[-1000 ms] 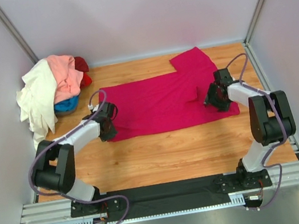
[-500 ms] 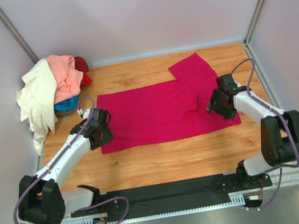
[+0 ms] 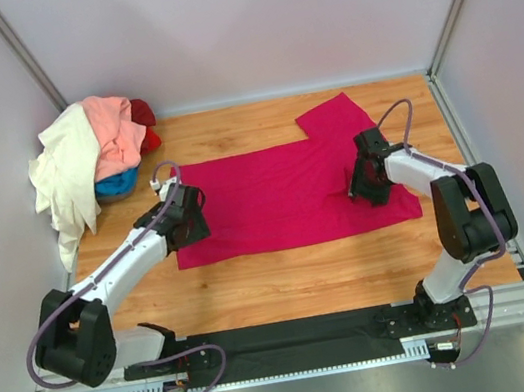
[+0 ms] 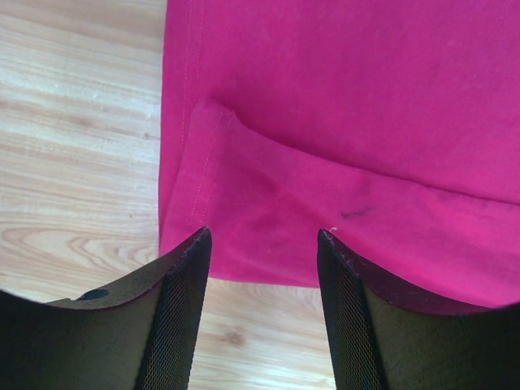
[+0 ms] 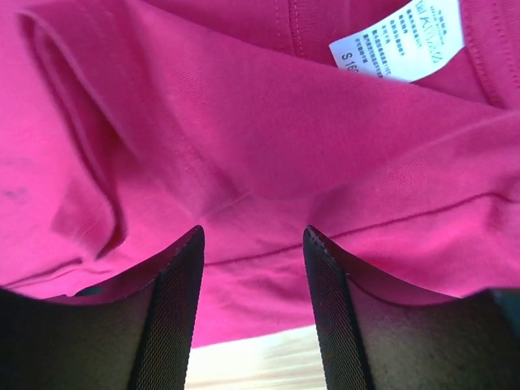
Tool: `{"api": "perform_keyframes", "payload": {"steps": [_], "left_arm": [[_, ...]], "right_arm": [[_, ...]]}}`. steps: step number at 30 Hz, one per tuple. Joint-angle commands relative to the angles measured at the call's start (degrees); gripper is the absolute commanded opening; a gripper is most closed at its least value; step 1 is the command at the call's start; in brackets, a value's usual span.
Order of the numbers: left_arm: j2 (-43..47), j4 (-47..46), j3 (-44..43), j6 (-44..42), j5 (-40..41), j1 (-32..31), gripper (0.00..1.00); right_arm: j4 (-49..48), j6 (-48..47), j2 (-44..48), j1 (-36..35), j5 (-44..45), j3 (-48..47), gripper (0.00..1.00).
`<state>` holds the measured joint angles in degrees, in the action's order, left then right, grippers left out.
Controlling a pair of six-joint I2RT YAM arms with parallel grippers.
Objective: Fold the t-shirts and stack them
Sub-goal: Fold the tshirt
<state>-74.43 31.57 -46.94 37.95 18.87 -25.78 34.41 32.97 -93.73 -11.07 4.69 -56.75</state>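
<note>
Fabric covers the middle of the wooden counter (image 3: 306, 274): a magenta-pink t-shirt (image 3: 283, 197) lies flat, its long axis running left to right between the two arms. The left jaws hang over the shirt's near left corner, spread wide and empty. The stitched hem lies just ahead of their tips, with a low fold (image 4: 268, 150) in the cloth beyond it. The right jaws hover low over the opposite end, near the white size label (image 5: 398, 36), and are also spread, with wrinkled cloth beneath them. Each arm is nearest its own end, so a pinch at both ends looks like the next step. The cloth is a thin, matte knit, limp and easily creased. A heap of other t-shirts (image 3: 94, 165), cream, salmon, blue and red, sits in the far left corner, well apart.
</note>
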Motion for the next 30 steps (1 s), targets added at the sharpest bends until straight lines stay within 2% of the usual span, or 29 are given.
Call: {"api": "perform_keyframes", "payload": {"steps": [1,18,25,30], "left_arm": [[-0.5,-3.0,1.1,-1.1,-0.3,-0.1,0.62],[-2.7,-6.4,6.6,-1.1,1.0,-0.1,0.61],[-2.5,-6.4,6.5,-1.4,0.5,0.0,0.61],[-1.9,-5.1,5.9,-1.7,0.0,0.0,0.61]], "right_arm": [[-2.5,-0.9,-1.8,0.3,1.2,-3.0,0.54],[-1.4,-1.3,-8.9,1.7,5.0,-11.0,0.41],[2.2,-1.4,-14.0,6.5,7.3,-21.3,0.41],[6.3,-2.6,-16.2,7.7,7.9,-31.0,0.46]]}}
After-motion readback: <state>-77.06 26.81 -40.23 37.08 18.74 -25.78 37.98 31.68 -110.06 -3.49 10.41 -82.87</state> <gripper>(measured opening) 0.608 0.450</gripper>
